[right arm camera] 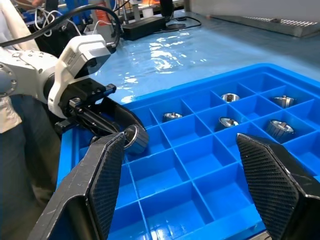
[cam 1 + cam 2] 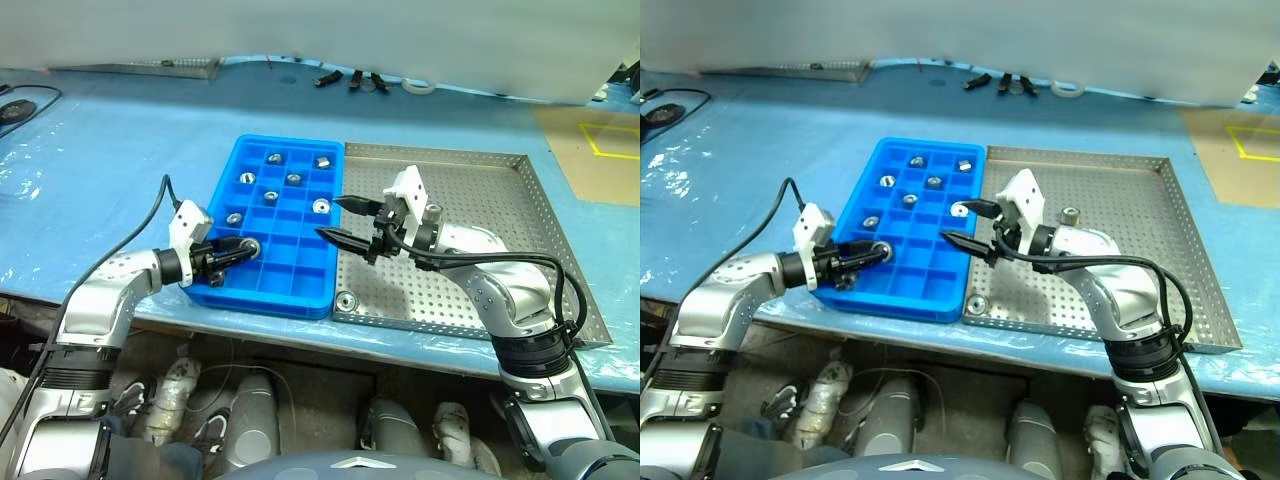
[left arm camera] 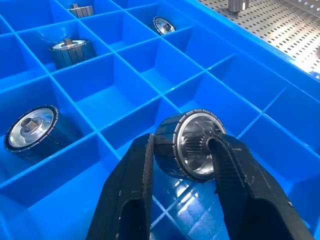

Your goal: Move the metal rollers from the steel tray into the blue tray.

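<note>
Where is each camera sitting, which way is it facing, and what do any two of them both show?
Head cameras: look forward and down on the blue tray and steel tray, both arms showing.
Left wrist camera: looks along the left gripper, shut on a roller above the blue compartments.
Right wrist camera: looks between the open right gripper fingers across the blue tray toward the left arm.
Shared: both wrist cameras show that held roller.

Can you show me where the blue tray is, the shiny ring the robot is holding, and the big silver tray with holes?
Bright blue plastic compartment tray (image 2: 236, 168): left eye view, on its left rim.
Shiny silver metal roller (image 3: 192, 145): left wrist view, on its hollow face between the fingers.
Large perforated steel tray (image 2: 480, 195): left eye view, on bare holed floor.
</note>
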Controlling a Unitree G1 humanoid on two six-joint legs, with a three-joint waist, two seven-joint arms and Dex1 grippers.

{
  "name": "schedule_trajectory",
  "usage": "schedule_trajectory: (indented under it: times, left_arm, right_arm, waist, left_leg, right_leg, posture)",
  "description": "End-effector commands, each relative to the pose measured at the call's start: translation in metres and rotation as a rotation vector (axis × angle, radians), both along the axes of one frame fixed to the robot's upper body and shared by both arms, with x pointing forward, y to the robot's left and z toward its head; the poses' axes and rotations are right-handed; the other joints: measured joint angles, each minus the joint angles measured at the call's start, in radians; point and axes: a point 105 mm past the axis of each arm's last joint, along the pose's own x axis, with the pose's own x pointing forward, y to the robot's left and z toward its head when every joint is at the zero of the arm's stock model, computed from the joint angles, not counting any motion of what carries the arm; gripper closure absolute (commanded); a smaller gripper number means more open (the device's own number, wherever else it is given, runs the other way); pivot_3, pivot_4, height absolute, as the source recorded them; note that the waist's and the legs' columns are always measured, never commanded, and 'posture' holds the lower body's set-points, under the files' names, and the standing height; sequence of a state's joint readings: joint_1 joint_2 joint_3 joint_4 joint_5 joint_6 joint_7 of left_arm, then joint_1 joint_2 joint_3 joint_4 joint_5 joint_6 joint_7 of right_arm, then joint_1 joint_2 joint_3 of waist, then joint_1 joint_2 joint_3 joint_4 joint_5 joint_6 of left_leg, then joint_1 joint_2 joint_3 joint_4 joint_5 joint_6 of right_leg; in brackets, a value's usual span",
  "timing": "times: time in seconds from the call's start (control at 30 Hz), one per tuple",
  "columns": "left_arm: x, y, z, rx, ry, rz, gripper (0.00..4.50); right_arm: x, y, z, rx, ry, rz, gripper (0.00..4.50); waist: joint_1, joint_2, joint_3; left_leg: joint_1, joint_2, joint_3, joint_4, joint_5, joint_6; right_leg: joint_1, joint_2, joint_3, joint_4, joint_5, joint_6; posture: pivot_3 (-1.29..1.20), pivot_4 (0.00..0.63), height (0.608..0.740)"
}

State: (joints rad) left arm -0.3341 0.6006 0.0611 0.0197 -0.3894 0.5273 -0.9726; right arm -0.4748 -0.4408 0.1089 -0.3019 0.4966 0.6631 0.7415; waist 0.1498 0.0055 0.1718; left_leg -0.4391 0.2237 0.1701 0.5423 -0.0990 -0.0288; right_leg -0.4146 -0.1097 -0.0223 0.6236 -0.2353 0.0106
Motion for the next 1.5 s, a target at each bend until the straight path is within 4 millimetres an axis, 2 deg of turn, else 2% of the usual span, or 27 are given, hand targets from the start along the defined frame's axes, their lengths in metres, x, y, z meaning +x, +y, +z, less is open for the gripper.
schedule_trajectory:
  times: [0.03,0.2,0.43,0.63,0.8,0.93,1.07,1.13,1.2,1.3,1.5]
  left_arm:
    - [0.004,0.006,0.006,0.016,-0.03,0.017,3.14]
    - [0.008,0.008,0.007,0.017,-0.039,0.022,3.14]
    - [0.019,0.005,0.014,0.025,-0.078,0.037,0.9]
    - [0.025,-0.016,0.045,-0.039,-0.143,-0.052,0.9]
    - [0.027,-0.045,0.074,-0.13,-0.184,-0.15,0.9]
    - [0.028,-0.077,0.08,-0.154,-0.193,-0.261,0.9]
    - [0.039,-0.105,0.082,-0.158,-0.221,-0.31,0.9]
    - [0.042,-0.116,0.086,-0.175,-0.23,-0.333,0.9]
    - [0.044,-0.125,0.091,-0.196,-0.24,-0.368,0.9]
    - [0.048,-0.131,0.095,-0.204,-0.251,-0.386,0.9]
    - [0.056,-0.128,0.1,-0.196,-0.26,-0.384,0.9]
  right_arm:
    - [-0.009,0.005,0.014,0.018,-0.053,0.04,0.76]
    - [-0.009,0.004,0.015,0.014,-0.059,0.029,0.76]
    - [-0.009,0.002,0.015,0.01,-0.064,0.012,0.76]
    - [-0.009,-0.005,0.02,0.012,-0.084,-0.027,0.76]
    - [-0.006,-0.02,0.026,0.011,-0.112,-0.109,0.76]
    - [0.012,-0.052,0.032,-0.034,-0.205,-0.335,0.76]
    - [0.028,-0.09,0.029,-0.072,-0.233,-0.572,0.76]
    - [0.03,-0.099,0.027,-0.086,-0.24,-0.631,0.76]
    - [0.034,-0.1,0.022,-0.076,-0.232,-0.658,0.76]
    - [0.05,-0.099,0.007,-0.061,-0.205,-0.714,0.76]
    - [0.094,-0.11,-0.012,-0.038,-0.153,-0.918,0.76]
  waist:
    - [0.0,0.0,0.0]
    - [-0.001,0.0,0.0]
    - [-0.001,0.0,0.0]
    - [0.0,0.0,0.0]
    - [-0.002,0.0,0.0]
    - [-0.007,0.0,0.0]
    - [-0.018,0.0,0.0]
    - [-0.027,0.0,-0.001]
    - [-0.04,0.0,-0.001]
    - [-0.067,0.0,-0.001]
    - [-0.104,0.0,-0.001]
  left_leg:
    - [0.0,0.0,0.0,0.0,0.0,0.0]
    - [0.0,0.0,0.0,0.0,0.0,0.0]
    - [0.001,0.0,0.0,0.0,0.0,0.0]
    - [0.0,0.0,0.0,0.001,0.002,-0.003]
    - [0.0,0.0,0.0,0.002,0.002,-0.003]
    - [0.0,0.0,0.0,0.002,0.002,-0.003]
    - [0.0,-0.001,0.001,0.003,0.002,-0.003]
    - [0.0,-0.001,0.001,0.003,0.002,-0.003]
    - [0.0,-0.001,0.001,0.004,0.001,-0.001]
    - [0.001,-0.001,0.001,0.004,0.001,0.0]
    - [0.001,-0.001,0.003,0.005,0.0,0.001]
  right_leg:
    - [0.0,0.0,0.0,0.0,0.0,0.0]
    - [0.0,0.0,0.0,0.0,0.0,0.0]
    - [0.0,0.0,0.0,0.001,0.0,-0.001]
    - [0.0,0.0,0.0,0.001,0.001,-0.001]
    - [0.001,0.0,0.001,0.001,0.001,-0.001]
    - [0.001,0.0,0.001,0.001,0.001,-0.001]
    - [0.001,0.0,0.002,0.001,0.001,-0.001]
    - [0.002,0.0,0.002,0.0,0.001,-0.001]
    - [0.002,0.0,0.003,0.0,0.001,0.0]
    - [0.002,0.001,0.003,0.0,0.001,0.0]
    - [0.001,0.001,0.003,0.001,0.001,-0.001]
  posture:
    - [0.12,0.15,0.74]
    - [0.11,0.15,0.74]
    - [0.1,0.15,0.74]
    - [0.05,0.15,0.74]
    - [0.03,0.15,0.74]
    - [-0.07,0.15,0.74]
    - [-0.12,0.15,0.74]
    - [-0.16,0.15,0.74]
    - [-0.18,0.15,0.74]
    - [-0.2,0.15,0.74]
    - [-0.2,0.15,0.74]
